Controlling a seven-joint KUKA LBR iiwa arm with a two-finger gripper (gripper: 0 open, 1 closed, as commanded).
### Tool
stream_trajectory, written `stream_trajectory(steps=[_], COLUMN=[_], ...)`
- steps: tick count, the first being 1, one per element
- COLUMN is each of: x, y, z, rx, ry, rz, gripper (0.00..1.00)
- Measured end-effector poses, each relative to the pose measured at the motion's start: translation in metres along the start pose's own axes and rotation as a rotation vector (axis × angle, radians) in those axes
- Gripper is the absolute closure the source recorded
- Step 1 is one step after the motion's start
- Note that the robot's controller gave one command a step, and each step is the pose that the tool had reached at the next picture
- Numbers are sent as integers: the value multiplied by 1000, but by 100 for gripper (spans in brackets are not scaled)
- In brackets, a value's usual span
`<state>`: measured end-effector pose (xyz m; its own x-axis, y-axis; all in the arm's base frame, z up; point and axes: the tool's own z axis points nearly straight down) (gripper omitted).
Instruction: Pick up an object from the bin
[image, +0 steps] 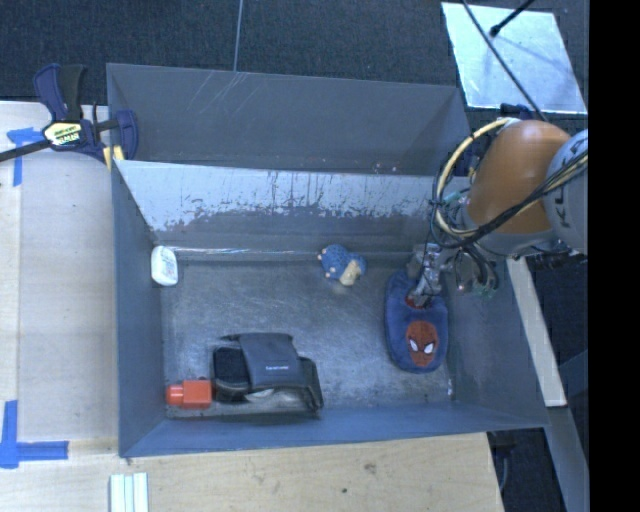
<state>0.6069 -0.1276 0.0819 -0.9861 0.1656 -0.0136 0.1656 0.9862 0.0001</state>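
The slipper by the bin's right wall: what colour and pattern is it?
The slipper is blue with a red masked face, best seen in the camera view.

Blue slipper (404, 322), red mask print (423, 341)

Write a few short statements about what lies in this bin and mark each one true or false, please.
1. A small white object lies at the far left of the bin floor. True.
2. The blue Spider-Man slipper lies on the left. False: it lies on the right.
3. The gripper is at the slipper's upper end. True.
4. The small blue and yellow toy sits on the dark grey pouch. False: it lies apart from the pouch, near the back wall.
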Motion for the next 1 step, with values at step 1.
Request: stream_trajectory(steps=[1], x=[-17], y=[-19], z=[-111], rx=[1], ry=[0], rz=[18], gripper=[100])
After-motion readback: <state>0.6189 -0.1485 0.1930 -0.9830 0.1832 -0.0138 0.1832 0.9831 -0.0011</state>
